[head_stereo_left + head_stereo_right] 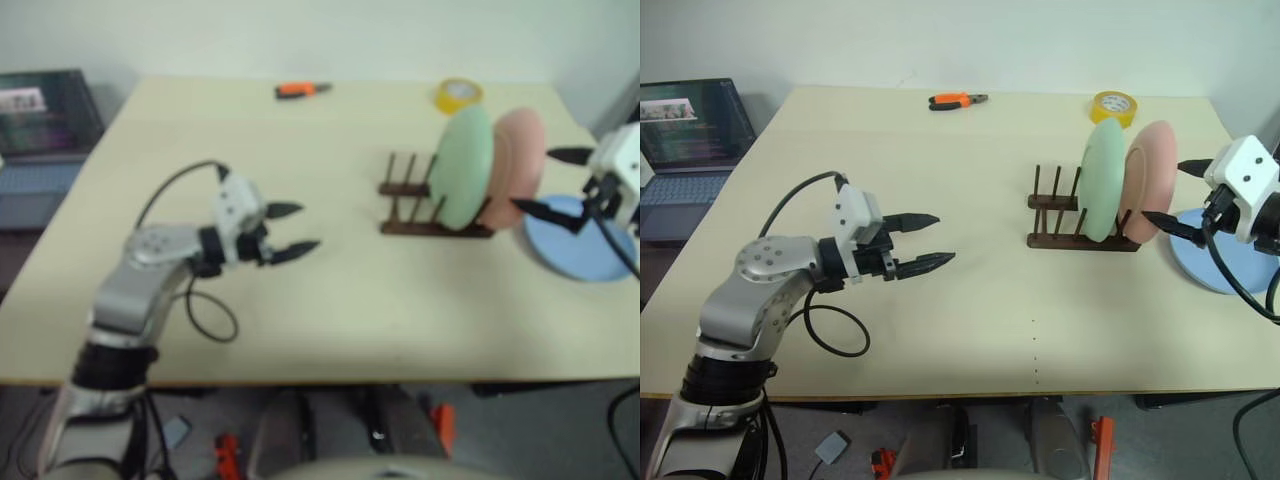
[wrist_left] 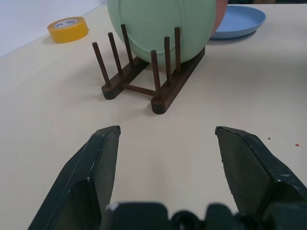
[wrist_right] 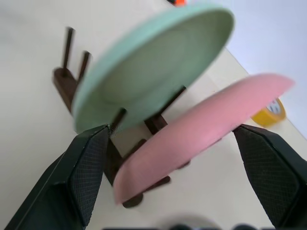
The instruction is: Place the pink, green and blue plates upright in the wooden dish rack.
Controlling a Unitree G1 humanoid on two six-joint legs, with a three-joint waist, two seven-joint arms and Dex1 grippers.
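The wooden dish rack (image 1: 1080,228) stands right of the table's middle. The green plate (image 1: 1103,180) stands upright between its pegs. Behind it, at the rack's right end, the pink plate (image 1: 1150,175) stands leaning. The blue plate (image 1: 1215,268) lies flat on the table just right of the rack. My right gripper (image 1: 1163,190) hovers open above the blue plate, its fingertips close to the pink plate's rim; I cannot tell whether they touch it. In the right wrist view the pink plate (image 3: 201,129) shows between the spread fingers. My left gripper (image 1: 945,238) is open and empty above the table, well left of the rack (image 2: 158,91).
A yellow tape roll (image 1: 1114,104) sits behind the rack near the far edge. Orange-handled pliers (image 1: 958,100) lie at the far middle. A laptop (image 1: 690,125) stands beyond the table's left edge. Bare tabletop (image 1: 990,300) lies between the left gripper and the rack.
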